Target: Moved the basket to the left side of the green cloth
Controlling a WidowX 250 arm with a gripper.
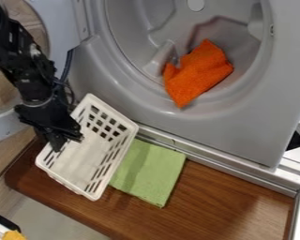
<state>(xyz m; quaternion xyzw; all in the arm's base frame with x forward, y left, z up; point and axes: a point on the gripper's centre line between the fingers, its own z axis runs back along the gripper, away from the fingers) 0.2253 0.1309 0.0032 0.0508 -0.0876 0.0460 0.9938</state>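
The black gripper [63, 137] hangs over the left long rim of the white basket [93, 152], covering part of that rim. The basket is a slotted rectangle lying at a slant on the brown wooden surface, with its upper end by the grey machine. Directly to its right lies the folded green cloth [153, 172], whose left part is hidden by the basket's right side. Whether the gripper holds the rim cannot be told.
An orange cloth [198, 72] lies in the round opening of the grey machine [240, 136], above the wooden board [221, 201]. A metal rail [224, 161] runs along the board's back edge. The machine's open door [62, 23] stands at the upper left, behind the arm.
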